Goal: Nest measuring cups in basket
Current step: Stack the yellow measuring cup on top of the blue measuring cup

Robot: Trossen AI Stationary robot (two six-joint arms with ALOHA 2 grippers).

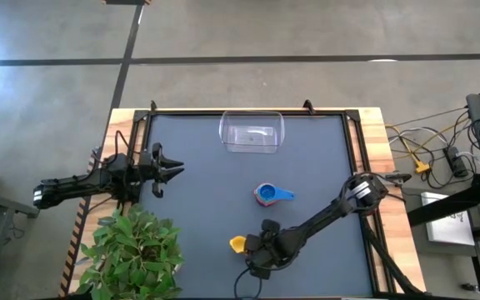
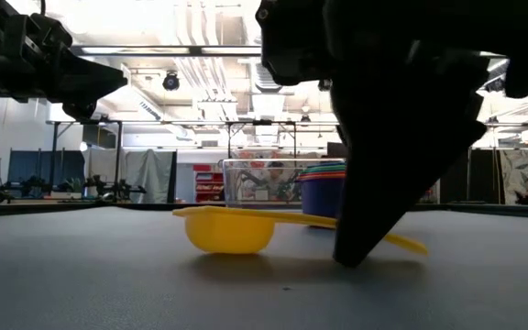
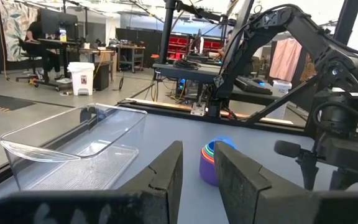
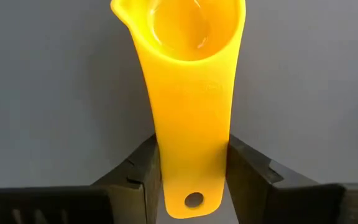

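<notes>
The yellow measuring cup lies near the table's near edge, bowl down on the mat, with its handle toward my right gripper. That gripper's fingers flank the handle. The other cups sit nested in one stack, purple outermost, on the mat at mid-table. The clear basket stands by the far edge with no cup in it. My left gripper hovers open above the table's left side, touching nothing. My right gripper pinches the yellow cup's flat handle between its two fingers, across the handle's width, near the end with the hole. The fingers slant down from the table's right, and one tip reaches the mat. The cup's bowl rests on the table.
A potted green plant stands at the table's near left corner, beside the left arm. Cables and equipment lie beyond the right edge. Bare mat stretches between the stack and the basket.
</notes>
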